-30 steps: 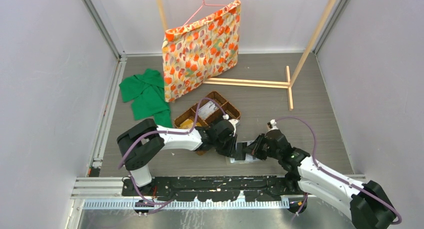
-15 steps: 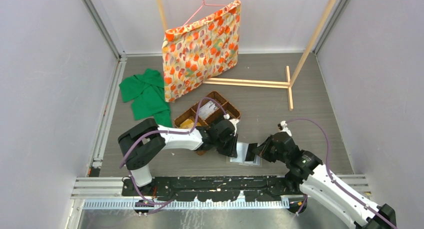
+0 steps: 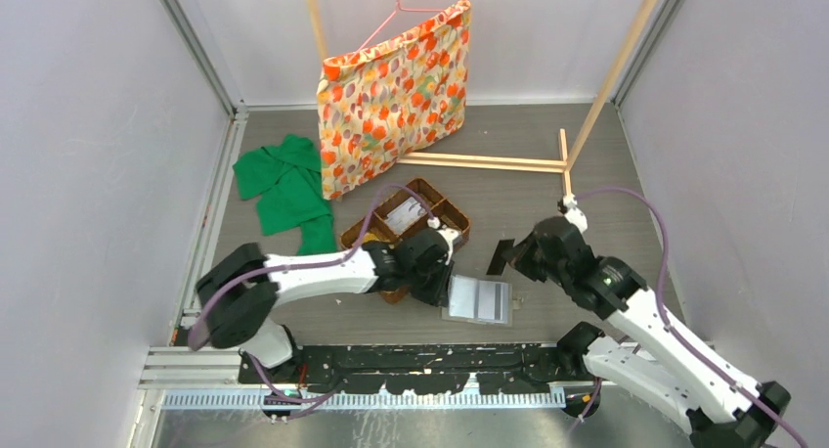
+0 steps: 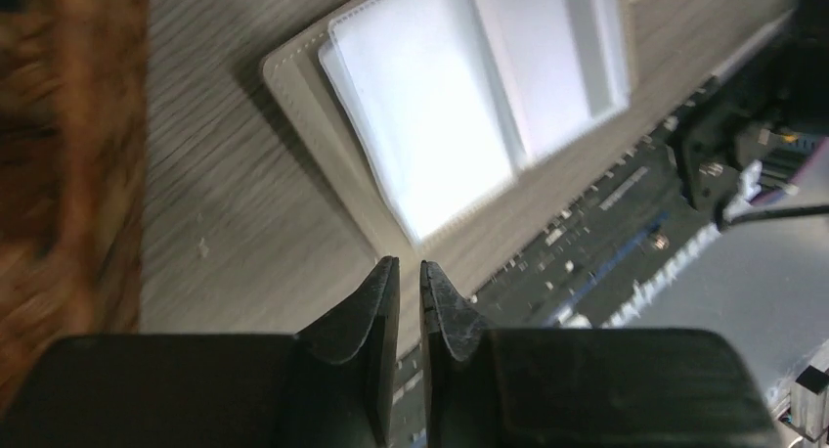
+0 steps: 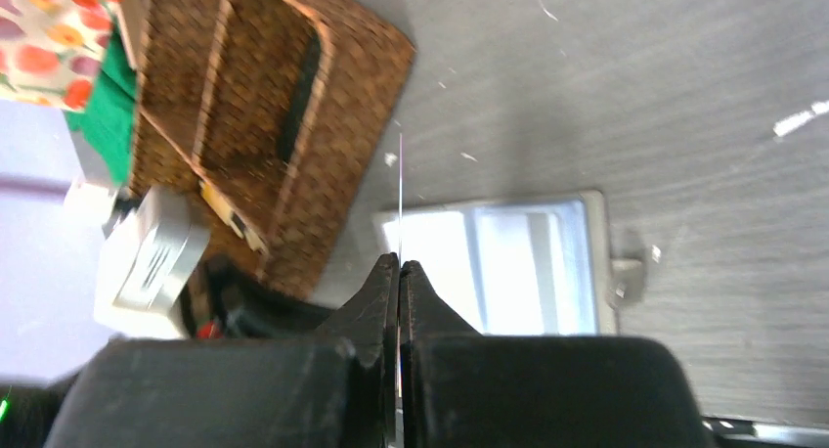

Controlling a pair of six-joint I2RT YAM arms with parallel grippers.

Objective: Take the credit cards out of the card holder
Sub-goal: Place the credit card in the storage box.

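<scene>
Now card [image 3: 501,258] lifted clear, holder [image 3: 478,299] open

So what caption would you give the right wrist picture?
Right gripper pinches a credit card, seen edge-on, over the open card holder near the wicker basket.

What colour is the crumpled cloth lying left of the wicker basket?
The cloth is plain green, clearest in the top external view.

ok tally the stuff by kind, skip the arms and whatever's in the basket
cloths: 2, green cloth and flowered cloth
basket: 1
card holder: 1
card in the right gripper: 1
wooden rack: 1
hanger: 1
total: 7
</scene>
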